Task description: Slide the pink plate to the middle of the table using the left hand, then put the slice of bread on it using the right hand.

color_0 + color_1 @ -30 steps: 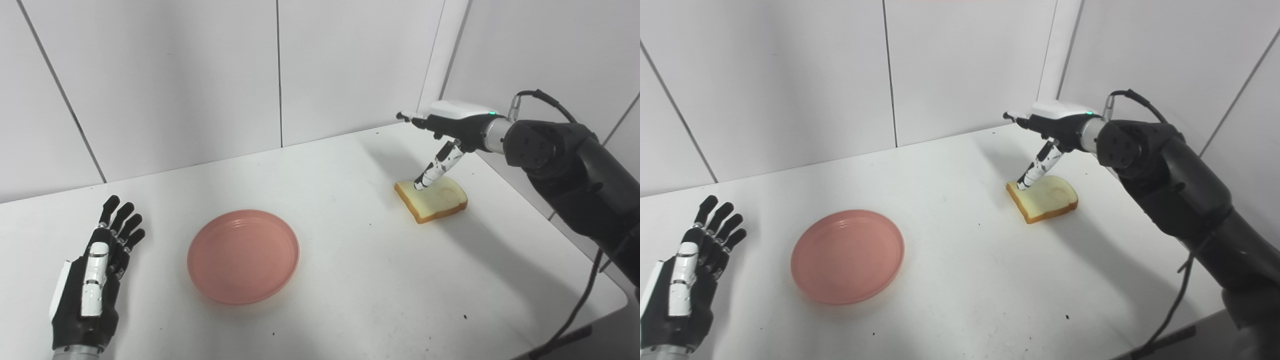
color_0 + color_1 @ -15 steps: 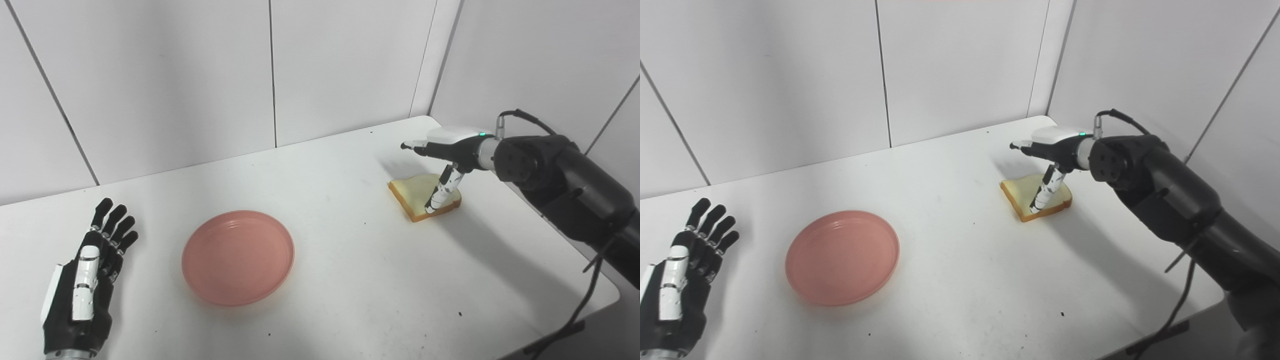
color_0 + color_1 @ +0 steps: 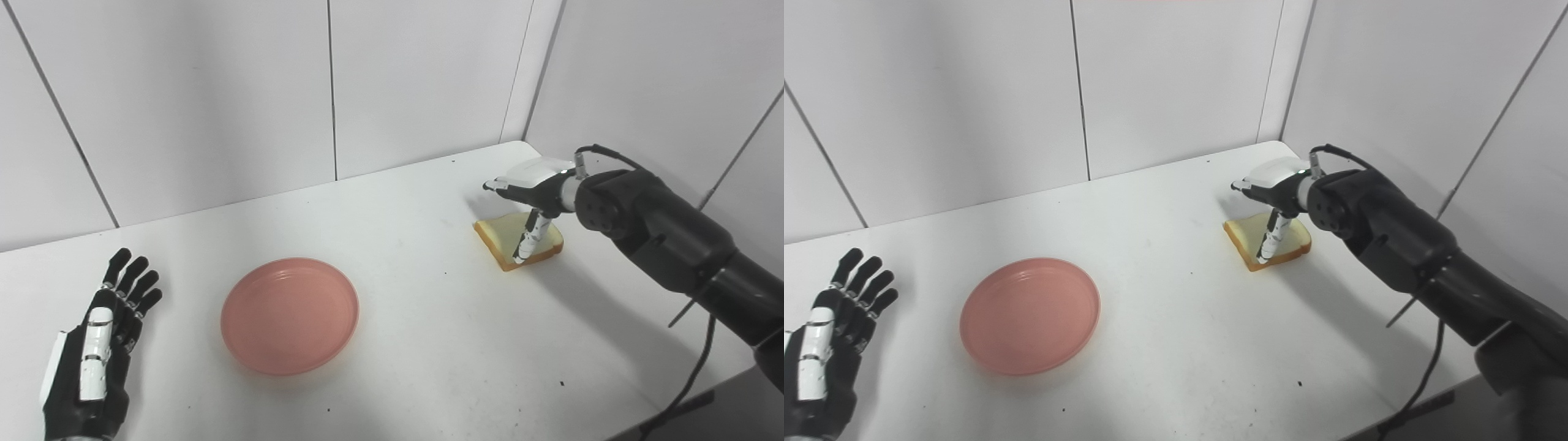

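The pink plate [image 3: 290,313] lies flat on the white table [image 3: 429,343], left of its middle. A slice of bread [image 3: 497,236] lies flat near the far right corner. My right hand [image 3: 530,201] hovers just over the bread, open, fingers stretched level toward the left and the thumb pointing down at the slice's near edge. I cannot tell whether the thumb touches it. My left hand [image 3: 98,364] rests at the near left of the table, open, fingers spread, well left of the plate.
White wall panels stand behind the table and along its right side, close to the bread. The table's right edge [image 3: 704,306] runs under my right forearm [image 3: 667,245]. A black cable [image 3: 686,392] hangs from that arm.
The camera tilted, shifting the whole picture. My right hand has come down over the bread, its thumb moving from the slice's far left corner to its near edge. The plate stayed put; my left hand drifted a little left and nearer.
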Controlling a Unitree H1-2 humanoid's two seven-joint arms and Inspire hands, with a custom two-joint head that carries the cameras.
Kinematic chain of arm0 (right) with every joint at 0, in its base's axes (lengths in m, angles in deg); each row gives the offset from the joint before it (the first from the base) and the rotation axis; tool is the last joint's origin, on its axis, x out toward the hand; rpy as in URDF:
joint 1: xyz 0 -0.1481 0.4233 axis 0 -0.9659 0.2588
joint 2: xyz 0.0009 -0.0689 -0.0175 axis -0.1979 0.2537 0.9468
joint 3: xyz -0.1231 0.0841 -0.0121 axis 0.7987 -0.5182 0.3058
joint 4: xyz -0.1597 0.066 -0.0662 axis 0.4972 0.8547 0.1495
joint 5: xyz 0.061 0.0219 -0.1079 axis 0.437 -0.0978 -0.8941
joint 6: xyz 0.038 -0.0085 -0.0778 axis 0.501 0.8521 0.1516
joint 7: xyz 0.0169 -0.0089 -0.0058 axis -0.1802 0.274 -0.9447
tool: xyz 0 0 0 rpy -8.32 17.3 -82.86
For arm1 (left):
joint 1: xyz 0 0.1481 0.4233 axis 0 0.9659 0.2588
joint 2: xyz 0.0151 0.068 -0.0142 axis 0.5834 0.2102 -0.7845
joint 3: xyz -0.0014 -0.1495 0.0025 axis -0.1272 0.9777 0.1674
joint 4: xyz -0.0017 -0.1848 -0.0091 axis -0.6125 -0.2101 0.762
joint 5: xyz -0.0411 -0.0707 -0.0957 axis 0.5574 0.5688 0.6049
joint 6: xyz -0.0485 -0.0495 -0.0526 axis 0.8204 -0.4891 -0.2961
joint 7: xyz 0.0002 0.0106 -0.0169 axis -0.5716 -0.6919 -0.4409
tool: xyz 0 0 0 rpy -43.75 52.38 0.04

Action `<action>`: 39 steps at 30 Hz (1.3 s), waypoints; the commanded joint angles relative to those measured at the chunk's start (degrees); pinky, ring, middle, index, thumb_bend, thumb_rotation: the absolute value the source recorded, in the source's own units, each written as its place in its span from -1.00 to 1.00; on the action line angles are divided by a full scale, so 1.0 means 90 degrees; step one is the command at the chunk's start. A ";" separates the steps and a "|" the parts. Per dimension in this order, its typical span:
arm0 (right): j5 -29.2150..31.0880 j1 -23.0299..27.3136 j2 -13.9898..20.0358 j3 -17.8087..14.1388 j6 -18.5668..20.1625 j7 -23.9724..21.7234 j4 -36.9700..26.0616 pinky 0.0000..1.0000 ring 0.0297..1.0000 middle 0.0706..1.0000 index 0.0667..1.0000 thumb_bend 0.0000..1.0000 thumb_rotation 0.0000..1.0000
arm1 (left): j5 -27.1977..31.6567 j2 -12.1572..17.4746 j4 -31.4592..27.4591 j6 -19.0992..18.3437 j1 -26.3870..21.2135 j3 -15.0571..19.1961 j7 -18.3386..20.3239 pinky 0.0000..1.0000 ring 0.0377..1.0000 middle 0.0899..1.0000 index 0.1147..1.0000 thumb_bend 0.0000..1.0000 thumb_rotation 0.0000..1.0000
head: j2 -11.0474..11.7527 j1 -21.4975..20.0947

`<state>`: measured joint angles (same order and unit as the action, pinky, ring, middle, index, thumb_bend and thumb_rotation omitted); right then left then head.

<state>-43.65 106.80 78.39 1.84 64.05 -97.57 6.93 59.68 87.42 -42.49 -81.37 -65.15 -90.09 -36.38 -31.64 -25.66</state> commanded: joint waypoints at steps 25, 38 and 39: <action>-0.0560 0.0316 -0.0034 0.0059 -0.0803 0.0564 0.1119 1.00 1.00 1.00 1.00 1.00 -0.21 | 0.0157 0.0126 -0.0336 -0.0167 -0.0049 0.0135 0.0054 0.82 0.85 0.89 0.85 -0.08 1.00 | -0.0160 -0.0016; -0.0073 0.0337 -0.0495 -0.0380 -0.0578 0.0890 0.1581 0.43 0.69 0.83 0.88 0.97 -0.72 | 0.0196 0.0157 -0.0389 -0.0224 -0.0031 0.0141 0.0018 0.79 0.84 0.88 0.84 -0.08 1.00 | -0.0212 0.0010; -0.0083 0.0354 -0.0528 -0.0367 -0.0598 0.0912 0.1574 0.15 0.41 0.60 0.79 0.91 -0.76 | 0.0204 0.0162 -0.0390 -0.0229 -0.0032 0.0142 0.0021 0.79 0.84 0.88 0.84 -0.07 1.00 | -0.0215 0.0009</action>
<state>-44.70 108.03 72.93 -0.65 58.30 -90.89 21.66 61.24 88.47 -44.28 -83.84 -64.71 -89.19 -36.22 -33.49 -25.58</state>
